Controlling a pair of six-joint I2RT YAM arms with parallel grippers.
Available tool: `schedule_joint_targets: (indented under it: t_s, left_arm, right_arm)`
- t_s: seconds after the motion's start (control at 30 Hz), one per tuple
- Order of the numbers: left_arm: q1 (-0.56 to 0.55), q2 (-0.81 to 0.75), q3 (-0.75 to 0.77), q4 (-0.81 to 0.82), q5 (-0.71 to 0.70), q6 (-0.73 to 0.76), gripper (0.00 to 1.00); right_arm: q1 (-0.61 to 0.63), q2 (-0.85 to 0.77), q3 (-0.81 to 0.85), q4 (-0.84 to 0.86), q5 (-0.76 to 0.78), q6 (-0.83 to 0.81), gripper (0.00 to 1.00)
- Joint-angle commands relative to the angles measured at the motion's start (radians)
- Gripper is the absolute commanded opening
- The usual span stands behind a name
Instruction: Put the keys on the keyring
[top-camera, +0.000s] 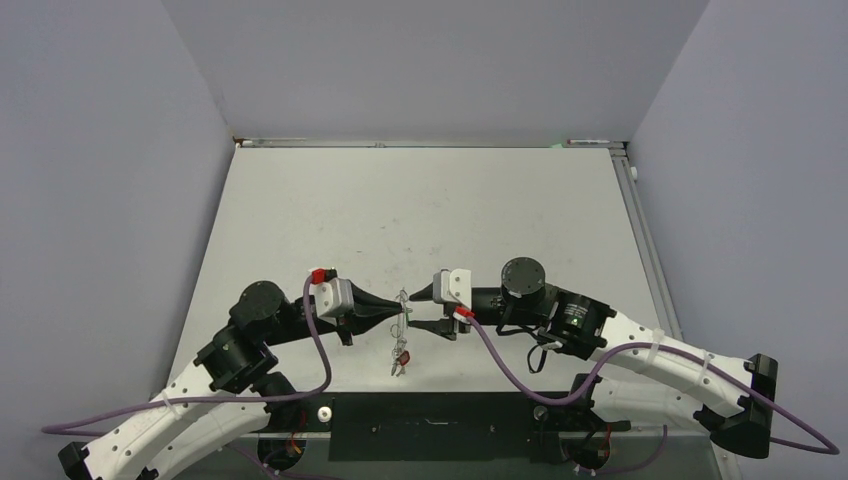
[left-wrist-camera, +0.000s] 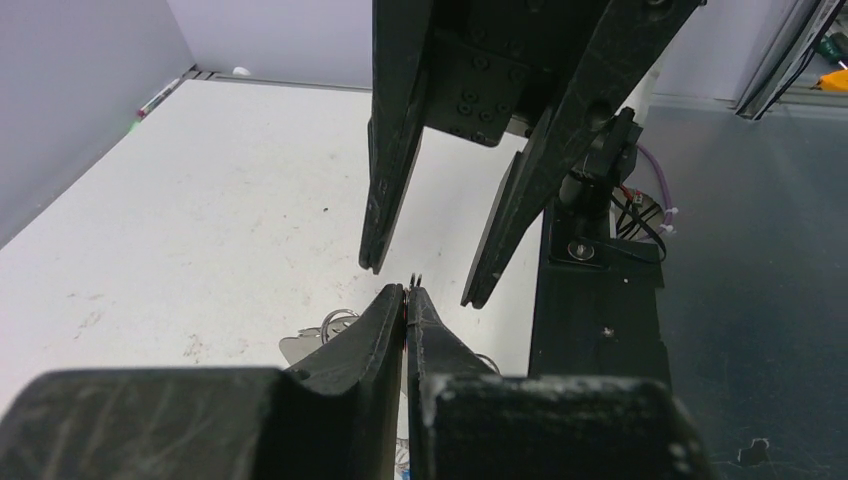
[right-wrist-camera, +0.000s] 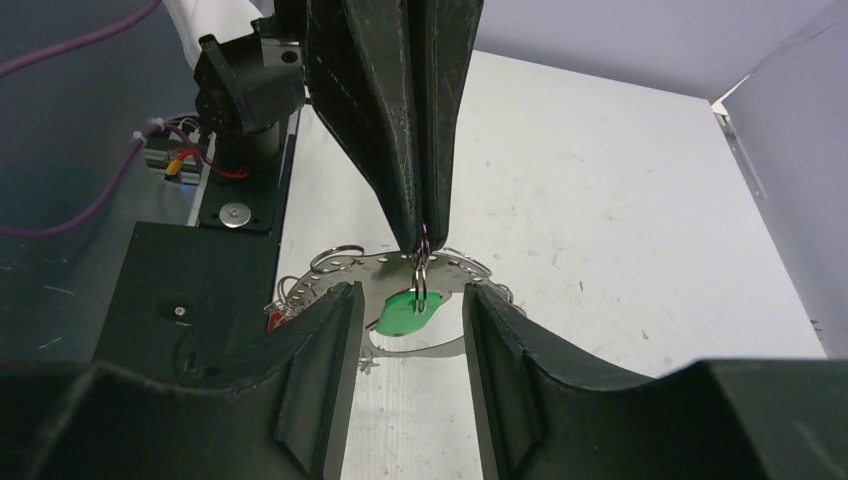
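The task is being judged as partly under way. The green-tagged key (right-wrist-camera: 408, 312) is being pinched by its small top ring in the left gripper (top-camera: 397, 314), whose fingers are being pressed fully together with only that thin wire between them. The right gripper (top-camera: 415, 311) is being held wide apart with nothing in it, one finger towards 12 o'clock and the other towards 6 o'clock, both on the right side of that key. The keyring (right-wrist-camera: 455, 268) is being seen just behind and below the key, towards 6 o'clock of the worktop (top-camera: 420, 220). The left gripper is at its 9 o'clock and the right gripper at its 3 o'clock. Several split rings (right-wrist-camera: 335, 260) are being shown along its rim, and a red tag (top-camera: 403, 358) is being seen at its 6 o'clock end. Whether the pinched ring is already linked to the keyring, or is only being held over it, cannot be told, so that joining is being counted as left to do or to confirm. The same is being said of the red tag. No blue tag is being made out. Much of the keyring is being cut off by the right gripper's own fingers in the right wrist view, and almost all of it is being blocked in the left wrist view. Whether it is lying flat on the worktop or is being lifted cannot be told.
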Motion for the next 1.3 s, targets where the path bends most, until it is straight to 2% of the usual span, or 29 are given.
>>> schedule_joint_targets:
  t_s: [0.0,0.23,0.4,0.47,0.63,0.9,1.27]
  left_arm:
    - [0.005,-0.017,-0.005,0.156,0.027,-0.062,0.0]
    - [0.009,-0.022,-0.017,0.166,0.031,-0.068,0.0]
    - [0.009,-0.021,-0.017,0.171,0.033,-0.071,0.0]
    - [0.009,-0.021,-0.018,0.176,0.034,-0.075,0.0]
    - [0.01,-0.027,-0.032,0.238,0.029,-0.125,0.0]
    - [0.011,-0.057,-0.125,0.473,-0.058,-0.299,0.0]
    - [0.009,-0.057,-0.171,0.621,-0.167,-0.367,0.0]
  right_arm:
    - [-0.001,-0.005,-0.01,0.069,0.0,0.022,0.41]
    - [-0.001,0.004,0.003,0.075,-0.008,0.024,0.3]
    - [-0.001,0.014,0.006,0.08,-0.011,0.021,0.11]
    - [0.0,0.02,0.006,0.082,-0.013,0.02,0.06]
    - [-0.001,0.022,0.002,0.085,-0.012,0.016,0.05]
    - [-0.001,-0.022,-0.048,0.194,0.021,0.049,0.05]
    - [0.004,-0.01,-0.089,0.313,0.009,0.101,0.05]
